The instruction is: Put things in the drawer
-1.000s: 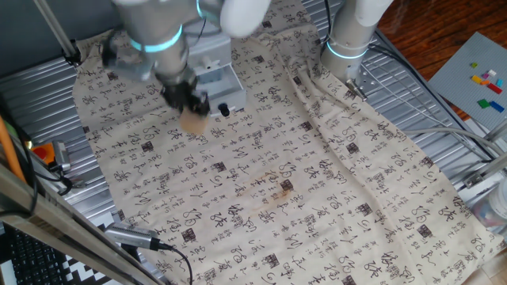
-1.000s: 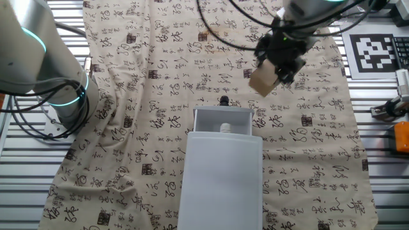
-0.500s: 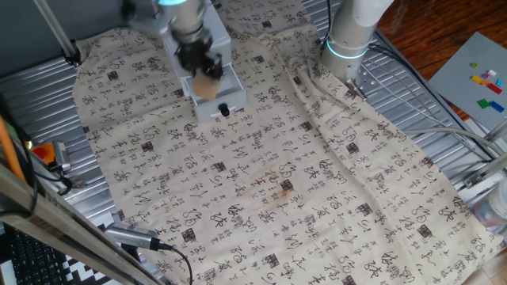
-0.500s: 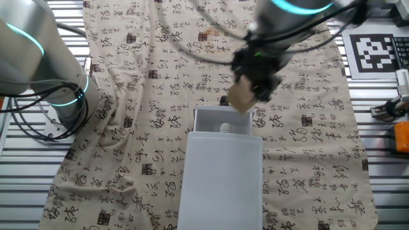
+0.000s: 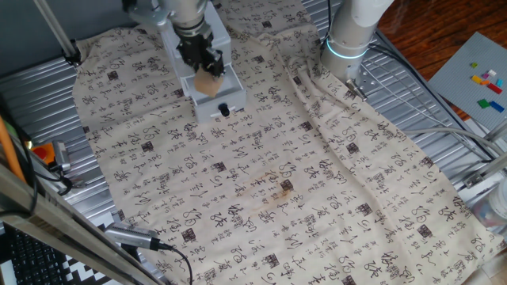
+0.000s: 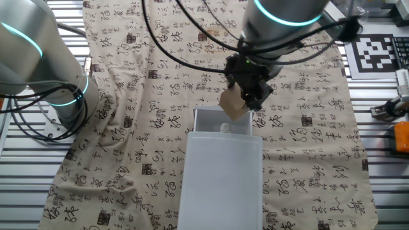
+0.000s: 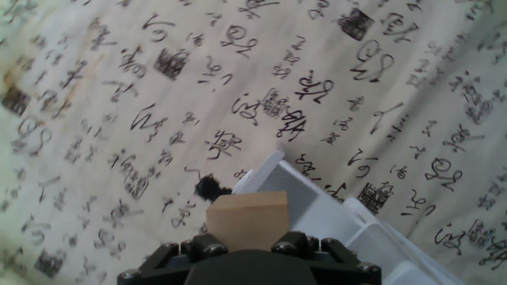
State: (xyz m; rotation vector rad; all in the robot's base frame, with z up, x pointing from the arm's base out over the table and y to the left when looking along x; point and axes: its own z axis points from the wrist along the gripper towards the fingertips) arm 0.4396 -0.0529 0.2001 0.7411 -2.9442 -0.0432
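My gripper (image 5: 202, 70) is shut on the tan wooden block (image 5: 208, 84) and holds it just above the pulled-out tray of the white drawer unit (image 5: 215, 101). In the other fixed view the block (image 6: 232, 103) hangs over the tray's front edge (image 6: 223, 114), with the gripper (image 6: 248, 89) above it. The black knob (image 5: 224, 110) shows at the drawer front. In the hand view the block (image 7: 246, 219) sits between my fingers, over the open white tray (image 7: 317, 207), next to the knob (image 7: 210, 188).
A patterned cloth (image 5: 269, 174) covers the table. A second robot arm's base (image 5: 348, 43) stands at the back; it also shows in the other fixed view (image 6: 38, 64). Small coloured bricks (image 5: 487, 83) lie on a grey board far right.
My gripper carried the block from beside the drawer's front to over the open tray.
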